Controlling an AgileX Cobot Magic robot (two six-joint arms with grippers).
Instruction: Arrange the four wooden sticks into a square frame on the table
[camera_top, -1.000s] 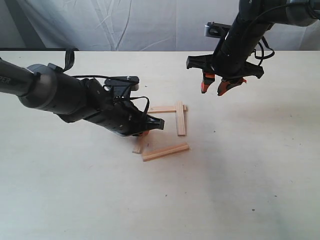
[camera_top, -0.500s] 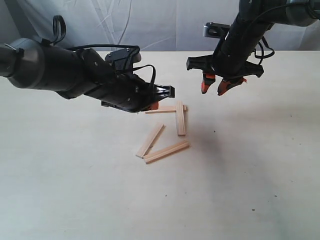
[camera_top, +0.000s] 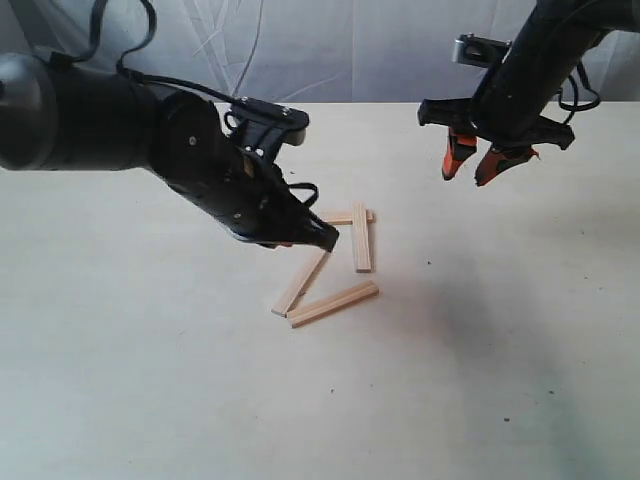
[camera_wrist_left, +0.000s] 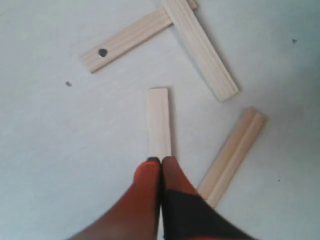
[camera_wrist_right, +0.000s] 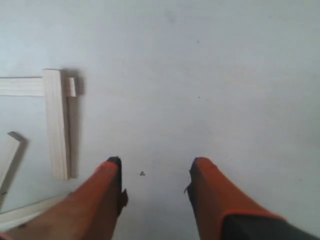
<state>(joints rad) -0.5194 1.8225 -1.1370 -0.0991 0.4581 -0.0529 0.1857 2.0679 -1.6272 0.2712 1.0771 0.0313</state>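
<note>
Pale wood makes only half a figure near the middle of the desk in the exterior view. The holed stick lies along the far side with the upright stick crossing its right end, so one corner is already made. The slanted stick and the near stick meet in a narrow V at the near left, so I judge two sides still unplaced. The left fingers hang just over the slanted stick's far end, likely to open and grip it. The right fingers are held high and well off to the right, probably to stay clear. Half a second ago the left fingers were nearer the holed stick, and the right arm sat closer to the middle; the sticks themselves have not shifted since then. The left wrist view shows the left fingers pressed tip to tip with nothing between them. The slanted stick runs out from just under the tips, and whether they touch it cannot be told. The right wrist view shows the right fingers spread wide and empty above bare desk, with the upright stick off to one side.
</note>
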